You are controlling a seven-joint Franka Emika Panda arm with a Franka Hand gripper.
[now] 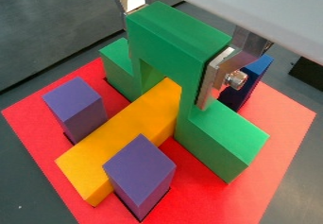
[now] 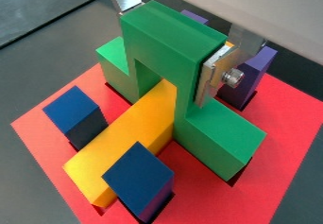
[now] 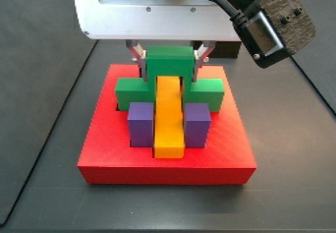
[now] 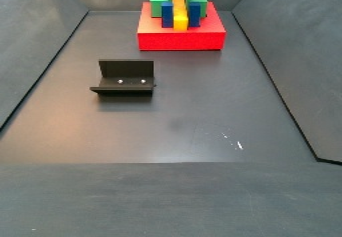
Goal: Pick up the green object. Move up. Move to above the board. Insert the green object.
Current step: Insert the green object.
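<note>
The green object (image 1: 171,53) sits in the red board (image 1: 38,105), its raised middle arching over the long yellow bar (image 1: 120,138), its lower cubes down on either side. My gripper (image 1: 175,48) is shut on the raised middle cube, one silver finger (image 1: 222,75) flat against its side, the other behind the far corner. Both wrist views show this; the green object (image 2: 164,53) and gripper (image 2: 169,43) look the same. In a side view the gripper (image 3: 168,52) stands over the green object (image 3: 167,65) at the back of the board (image 3: 164,168).
Purple blocks (image 3: 138,119) (image 3: 197,119) flank the yellow bar (image 3: 167,119) on the board. A blue block (image 1: 252,77) stands beside the gripper's finger. The fixture (image 4: 124,78) stands on the dark floor, well apart from the board (image 4: 181,41). Dark walls enclose the floor.
</note>
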